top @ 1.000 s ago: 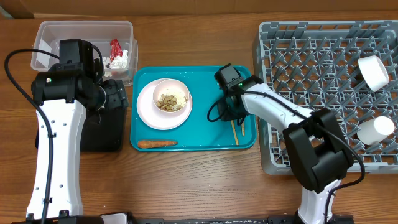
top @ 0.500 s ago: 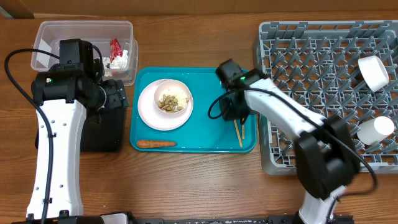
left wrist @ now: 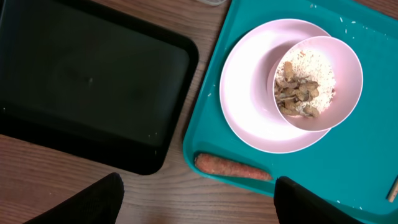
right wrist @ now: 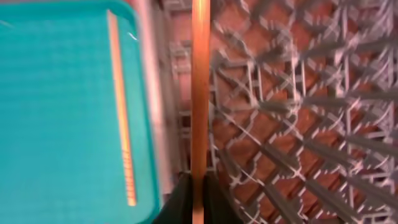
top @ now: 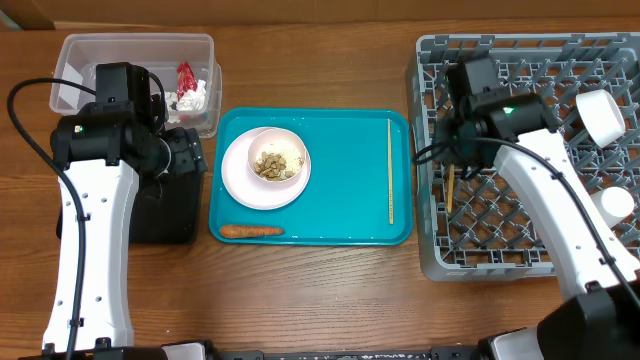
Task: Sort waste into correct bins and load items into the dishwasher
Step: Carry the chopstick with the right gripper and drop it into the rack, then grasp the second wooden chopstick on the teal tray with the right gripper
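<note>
Pinching chopstick, right hand over rack

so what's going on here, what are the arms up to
The right gripper is shut on one chopstick, holding it over the left side of the rack. The other chopstick lies on the teal tray, along with a carrot stick and a plate carrying a bowl of scraps. The left gripper hangs open by the black tray, holding nothing. A wrapper and tissue are in the tub.
</note>
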Motion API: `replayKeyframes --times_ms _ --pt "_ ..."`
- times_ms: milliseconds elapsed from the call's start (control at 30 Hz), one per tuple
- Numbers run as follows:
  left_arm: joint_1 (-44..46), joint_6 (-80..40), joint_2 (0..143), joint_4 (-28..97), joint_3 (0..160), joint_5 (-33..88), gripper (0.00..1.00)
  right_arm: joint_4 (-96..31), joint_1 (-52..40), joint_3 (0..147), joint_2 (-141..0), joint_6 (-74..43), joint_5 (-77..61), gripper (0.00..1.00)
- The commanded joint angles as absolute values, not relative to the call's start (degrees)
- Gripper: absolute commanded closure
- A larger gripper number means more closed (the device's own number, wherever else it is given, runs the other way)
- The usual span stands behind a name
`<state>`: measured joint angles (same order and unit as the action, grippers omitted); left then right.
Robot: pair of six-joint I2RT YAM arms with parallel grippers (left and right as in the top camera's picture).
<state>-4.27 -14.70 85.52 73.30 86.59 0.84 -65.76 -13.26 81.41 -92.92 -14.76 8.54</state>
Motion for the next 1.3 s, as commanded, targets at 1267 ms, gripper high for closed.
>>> replayKeyframes --times_ms 1267 --pt "-4.38 -15.46 85.95 73.52 86.46 1.13 0.20 -56.75 -26.83 84.60 -109.75 -21.30 5.32 0.57"
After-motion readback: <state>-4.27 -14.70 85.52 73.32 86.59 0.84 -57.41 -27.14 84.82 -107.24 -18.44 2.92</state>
